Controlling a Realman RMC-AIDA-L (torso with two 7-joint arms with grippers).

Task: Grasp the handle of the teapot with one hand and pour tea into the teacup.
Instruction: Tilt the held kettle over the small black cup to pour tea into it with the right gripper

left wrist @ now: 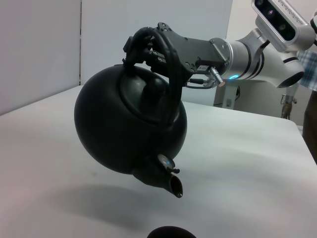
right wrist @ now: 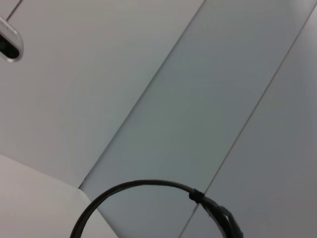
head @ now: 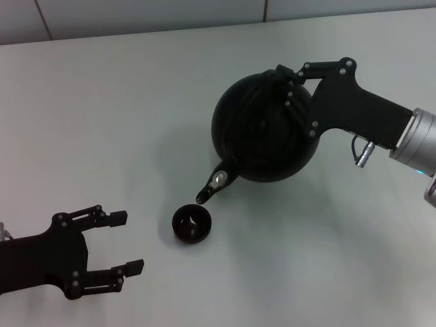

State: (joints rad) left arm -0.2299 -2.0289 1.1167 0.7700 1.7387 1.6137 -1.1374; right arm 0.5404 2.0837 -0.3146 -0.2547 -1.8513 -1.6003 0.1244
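The round black teapot hangs above the white table, tilted with its spout pointing down towards the small black teacup. The spout's mouth is just above and beside the cup's far rim. My right gripper is shut on the handle at the pot's top. In the left wrist view the handle arches over the lid, the gripper holds it, and the cup's rim shows. A black cable's arch crosses the right wrist view. No stream of tea shows. My left gripper is open, left of the cup.
The white table runs back to a grey panelled wall. In the left wrist view the table's far edge shows, with a person standing behind my right arm.
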